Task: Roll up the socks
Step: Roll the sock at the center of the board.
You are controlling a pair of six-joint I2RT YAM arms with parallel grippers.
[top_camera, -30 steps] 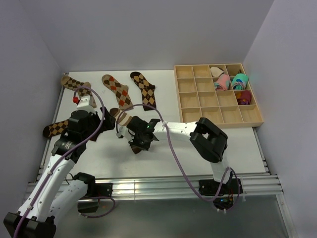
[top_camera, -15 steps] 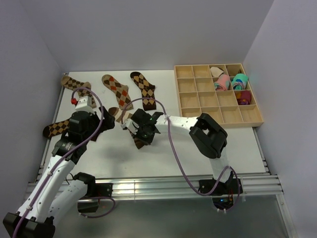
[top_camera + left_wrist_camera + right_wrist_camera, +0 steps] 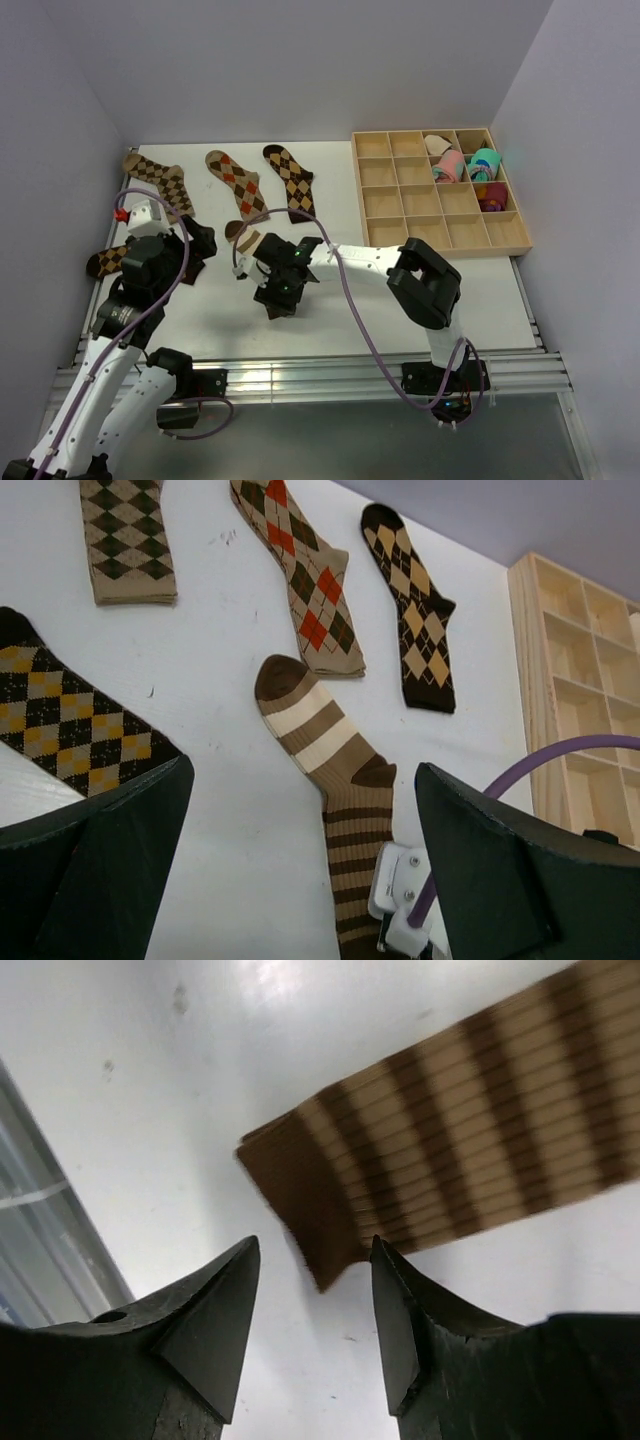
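The striped sock (image 3: 335, 765) lies flat, well left of the wooden tray (image 3: 357, 195). The right gripper (image 3: 312, 1242) is poised over its cuff corner, fingers apart. The left gripper (image 3: 302, 770), farther from the tray, has its fingers spread wide, holding nothing. The risk is pinching only that corner — the roll would start skewed and loose.

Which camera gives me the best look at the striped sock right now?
Left wrist: the striped sock shows toe, heel and most of its leg. Right wrist shows only its cuff end, close up. Top external shows the toe, part of the foot and a bit of the cuff end; the right arm covers the middle.
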